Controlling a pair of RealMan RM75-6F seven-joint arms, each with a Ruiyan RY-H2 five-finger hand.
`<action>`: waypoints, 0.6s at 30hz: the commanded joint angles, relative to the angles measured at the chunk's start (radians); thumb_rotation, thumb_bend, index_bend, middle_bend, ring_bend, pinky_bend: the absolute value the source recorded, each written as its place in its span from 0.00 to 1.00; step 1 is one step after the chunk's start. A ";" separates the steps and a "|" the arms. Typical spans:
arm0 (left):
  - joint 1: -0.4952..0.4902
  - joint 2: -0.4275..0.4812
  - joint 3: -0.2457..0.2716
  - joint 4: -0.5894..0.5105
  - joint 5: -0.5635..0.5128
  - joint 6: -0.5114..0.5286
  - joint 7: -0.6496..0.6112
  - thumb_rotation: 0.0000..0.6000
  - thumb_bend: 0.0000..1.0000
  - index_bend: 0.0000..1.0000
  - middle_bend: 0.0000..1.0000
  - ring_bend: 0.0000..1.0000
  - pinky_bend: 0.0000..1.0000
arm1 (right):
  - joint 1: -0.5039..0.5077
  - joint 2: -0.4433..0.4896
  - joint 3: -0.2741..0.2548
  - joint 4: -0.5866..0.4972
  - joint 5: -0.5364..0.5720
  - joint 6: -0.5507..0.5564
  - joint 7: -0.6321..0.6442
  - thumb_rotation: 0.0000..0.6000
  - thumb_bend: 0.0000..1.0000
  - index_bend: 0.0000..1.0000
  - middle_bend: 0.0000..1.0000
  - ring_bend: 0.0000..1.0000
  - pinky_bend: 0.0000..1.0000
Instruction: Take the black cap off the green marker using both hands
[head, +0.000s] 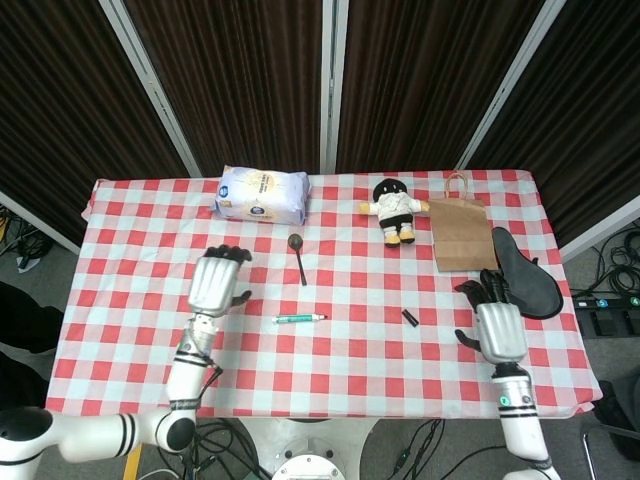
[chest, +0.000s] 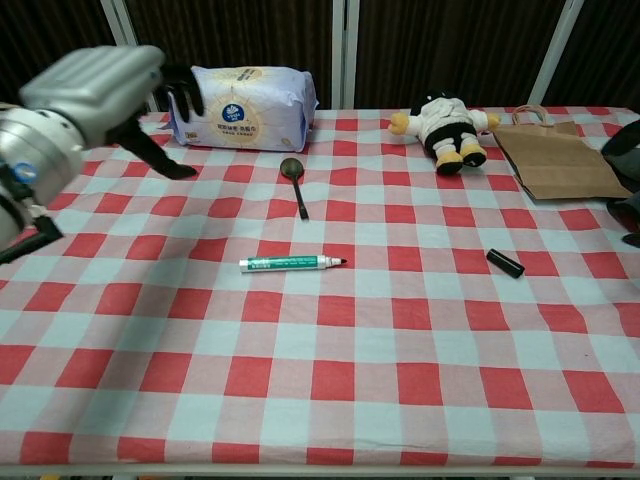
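The green marker lies flat near the middle of the checkered table, uncapped, tip pointing right. Its black cap lies apart on the cloth well to the right. My left hand hovers to the left of the marker, fingers spread, holding nothing. My right hand is at the right side beyond the cap, fingers apart and empty; in the chest view only its edge shows.
A dark spoon lies behind the marker. At the back stand a tissue pack, a plush doll and a brown paper bag. A black cloth item lies at the right edge.
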 joint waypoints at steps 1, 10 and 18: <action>0.175 0.122 0.108 -0.058 0.092 0.150 -0.054 1.00 0.10 0.35 0.34 0.26 0.33 | -0.102 0.093 -0.058 -0.046 -0.041 0.104 0.049 1.00 0.03 0.29 0.23 0.01 0.00; 0.444 0.145 0.315 0.050 0.220 0.300 -0.220 1.00 0.09 0.33 0.31 0.22 0.26 | -0.258 0.105 -0.191 -0.022 -0.177 0.251 0.098 1.00 0.00 0.23 0.23 0.00 0.00; 0.570 0.118 0.363 0.065 0.298 0.360 -0.217 1.00 0.09 0.33 0.31 0.22 0.27 | -0.272 -0.016 -0.233 0.045 -0.242 0.189 0.070 1.00 0.00 0.17 0.20 0.00 0.00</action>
